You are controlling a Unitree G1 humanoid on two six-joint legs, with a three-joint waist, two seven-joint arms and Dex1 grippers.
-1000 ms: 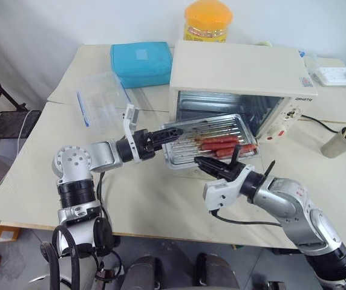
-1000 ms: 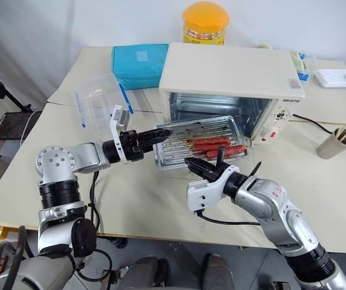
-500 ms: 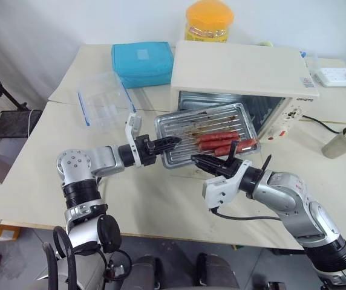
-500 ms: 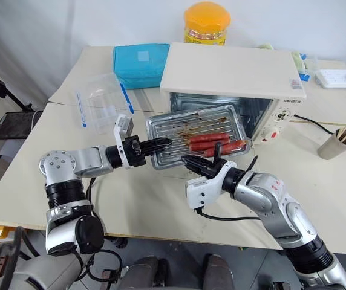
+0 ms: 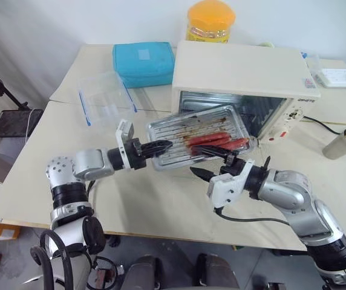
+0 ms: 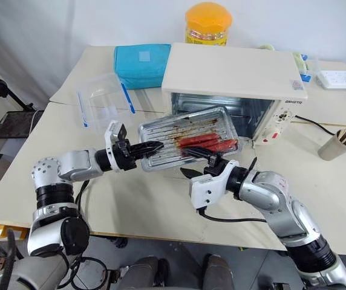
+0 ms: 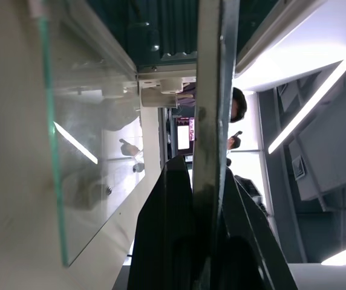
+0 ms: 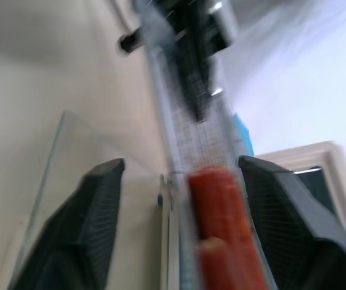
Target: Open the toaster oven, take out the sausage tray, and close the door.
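Note:
The cream-white toaster oven (image 5: 239, 75) stands open at the back of the table. Its glass door (image 7: 91, 157) lies folded down in front of it. The silver sausage tray (image 5: 179, 138) hangs tilted in the air just outside the opening, with red sausages (image 5: 215, 142) at its right end. My left gripper (image 5: 161, 147) is shut on the tray's left rim. My right gripper (image 5: 212, 164) stands open at the tray's front edge. Its fingers (image 8: 94, 217) are spread to either side of the rim, not pressing on it.
A clear blue-edged plastic container (image 5: 103, 99) and a teal pouch (image 5: 144, 62) lie to the left of the oven. A yellow jar (image 5: 208, 21) stands behind it. A cup with sticks (image 5: 344, 143), a power strip (image 5: 336, 75) and a cable lie to the right.
My left gripper closed on the tray's left rim. My right gripper has let go of the front edge and opened.

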